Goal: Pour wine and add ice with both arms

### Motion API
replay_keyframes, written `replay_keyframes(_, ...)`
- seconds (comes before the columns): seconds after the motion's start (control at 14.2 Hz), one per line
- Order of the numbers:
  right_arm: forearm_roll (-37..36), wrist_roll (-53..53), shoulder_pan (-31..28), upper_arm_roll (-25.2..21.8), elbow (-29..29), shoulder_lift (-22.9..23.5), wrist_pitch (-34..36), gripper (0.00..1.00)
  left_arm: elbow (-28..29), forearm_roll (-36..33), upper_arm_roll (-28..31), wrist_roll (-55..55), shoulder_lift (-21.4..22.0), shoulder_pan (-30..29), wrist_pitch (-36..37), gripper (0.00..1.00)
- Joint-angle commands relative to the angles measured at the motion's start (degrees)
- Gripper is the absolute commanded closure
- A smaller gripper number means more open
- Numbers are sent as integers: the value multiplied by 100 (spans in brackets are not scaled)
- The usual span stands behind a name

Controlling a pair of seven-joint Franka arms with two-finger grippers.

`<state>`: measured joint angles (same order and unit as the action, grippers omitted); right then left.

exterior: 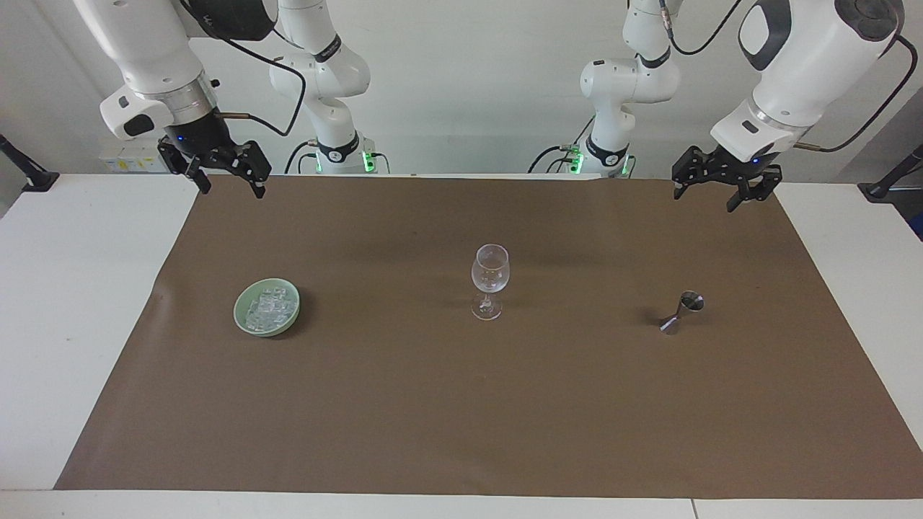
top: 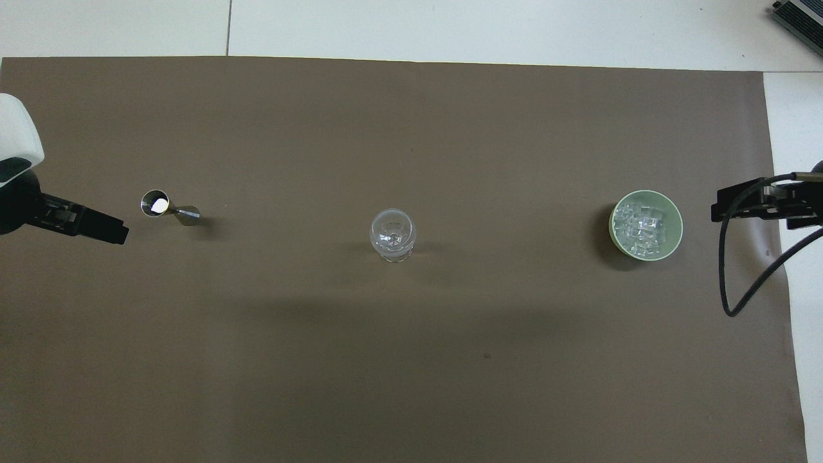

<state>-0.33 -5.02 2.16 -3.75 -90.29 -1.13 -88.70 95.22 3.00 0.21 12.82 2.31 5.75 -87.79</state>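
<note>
An empty wine glass (exterior: 490, 277) (top: 393, 235) stands upright mid-mat. Ice (exterior: 268, 306) (top: 640, 224), small clear cubes, fills a green bowl (exterior: 239, 315) (top: 676, 239) toward the right arm's end. A steel jigger (exterior: 681, 312) (top: 168, 207) stands toward the left arm's end, a bright glint in its cup; no wine is plainly in view. My right gripper (exterior: 232, 189) (top: 759, 206) hangs open in the air over the mat's edge. My left gripper (exterior: 705, 200) (top: 106, 226) hangs open and empty above the mat, short of the jigger.
A brown mat (exterior: 461, 418) covers most of the white table (exterior: 65, 288). Both arm bases (exterior: 339, 155) stand at the table's robot-side edge. A black cable (top: 739, 283) loops below the right wrist.
</note>
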Motion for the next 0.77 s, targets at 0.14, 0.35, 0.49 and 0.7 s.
replay_keyframes(0.14, 138, 133, -23, -3, -155, -142, 11, 0, 313, -80, 49, -87, 235, -108, -168, 0)
replay_keyframes(0.35, 138, 133, -23, -3, -155, -142, 11, 0, 427, -36, 41, -70, 244, -117, -213, 0)
replay_keyframes(0.49, 138, 142, -23, -3, -155, -142, 11, 0, 463, -36, 58, -96, 226, -248, -204, 0)
replay_keyframes(0.7, 138, 142, -23, -3, -155, -142, 11, 0, 629, -27, 58, -61, 174, -293, -203, 0)
